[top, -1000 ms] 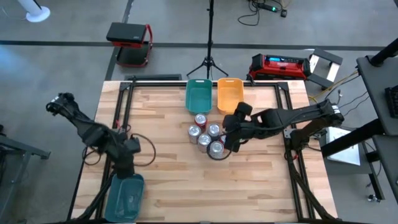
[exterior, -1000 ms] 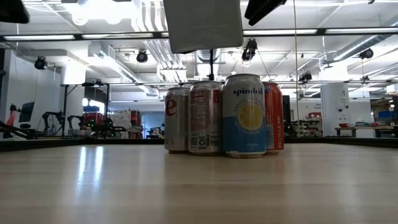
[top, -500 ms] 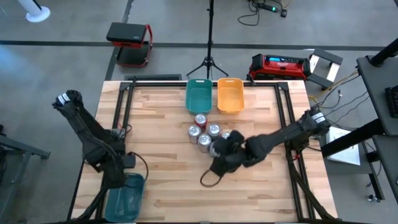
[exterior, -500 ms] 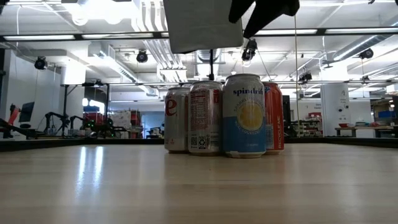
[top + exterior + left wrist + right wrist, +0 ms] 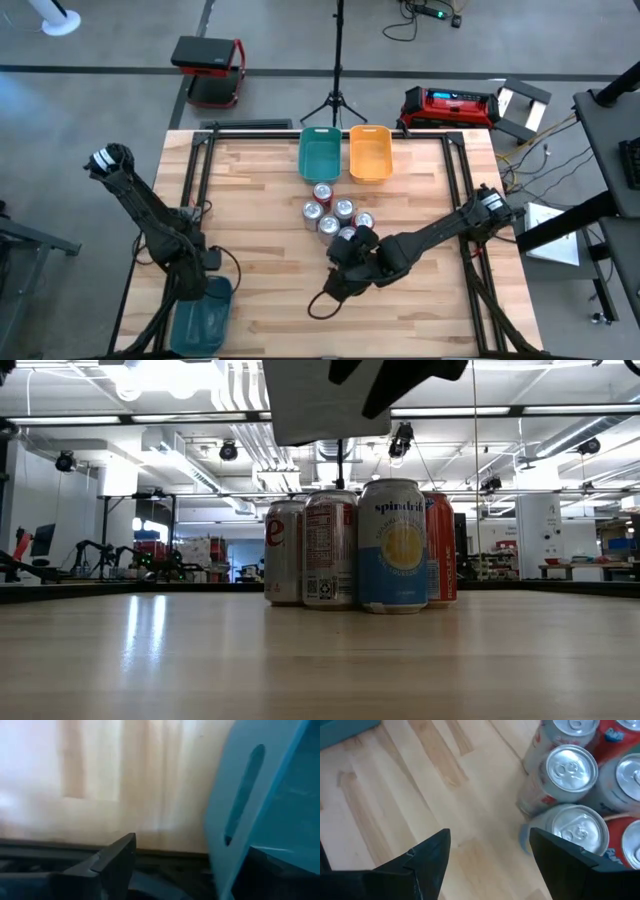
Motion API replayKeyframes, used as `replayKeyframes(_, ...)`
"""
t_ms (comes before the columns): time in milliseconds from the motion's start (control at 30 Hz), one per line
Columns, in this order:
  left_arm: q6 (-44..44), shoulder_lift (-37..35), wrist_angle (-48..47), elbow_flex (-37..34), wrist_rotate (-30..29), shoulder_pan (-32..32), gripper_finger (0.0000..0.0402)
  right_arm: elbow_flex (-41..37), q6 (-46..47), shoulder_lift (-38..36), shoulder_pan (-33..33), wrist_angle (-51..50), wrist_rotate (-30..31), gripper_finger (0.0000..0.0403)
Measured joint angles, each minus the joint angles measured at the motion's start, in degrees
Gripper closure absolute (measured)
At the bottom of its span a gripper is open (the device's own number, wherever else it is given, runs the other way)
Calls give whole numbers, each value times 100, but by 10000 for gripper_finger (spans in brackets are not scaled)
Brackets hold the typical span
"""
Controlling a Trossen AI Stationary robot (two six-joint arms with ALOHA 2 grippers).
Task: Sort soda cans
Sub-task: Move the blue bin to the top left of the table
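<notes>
Reaching in low from the table's right edge, the right arm stretches long and nearly flat across the pale wooden tabletop (image 5: 260,200), elbow out by the frame, wrist angled down and toward the near side; its right gripper (image 5: 338,284) hangs just on the near side of the cluster of small cylindrical soda cans with shiny silver tops (image 5: 335,215); in the right wrist view the two dark fingers (image 5: 427,857) stand wide apart with bare wood between them, holding nothing, and the nearest silver-topped can with blue on its side (image 5: 577,832) sits just beside one finger; the cans stand upright, packed touching one another, mid-table, just near of the teal rectangular plastic bin (image 5: 319,155) and the orange rectangular plastic bin (image 5: 369,153), which sit side by side at the far edge; from table height the blue-and-yellow can (image 5: 393,546) fronts the group, a red-sided can (image 5: 441,548) behind it; over at the near left corner the left arm folds down steeply, left gripper (image 5: 197,290) at a second teal plastic bin (image 5: 204,315); whether its jaws are parted I cannot tell.
</notes>
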Motion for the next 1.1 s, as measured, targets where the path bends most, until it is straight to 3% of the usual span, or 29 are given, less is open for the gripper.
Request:
replayKeyframes(100,-52,-2,389,-162,89,5,195,103,-133,-24,-43,-16,32,151)
replayKeyframes(233,-25,20,463,-205,87,131,286,363,-292,-101,-65,-276,158,168)
replayKeyframes(333,14,18,457,-205,110,396,361,672,-362,-133,-75,-656,342,179)
replayKeyframes(400,137,6,422,-190,113,657,390,919,-400,-133,-75,-979,465,184)
replayKeyframes(633,1465,0,347,163,83,2193,397,1649,-401,-136,-85,-2021,554,195)
replayKeyframes(867,3823,79,-565,1118,-142,4734,401,2362,-701,-140,-208,-3147,679,196)
replayKeyframes(1100,6102,795,-1124,2235,-557,7467,401,2400,-1889,-470,-623,-3135,1022,195)
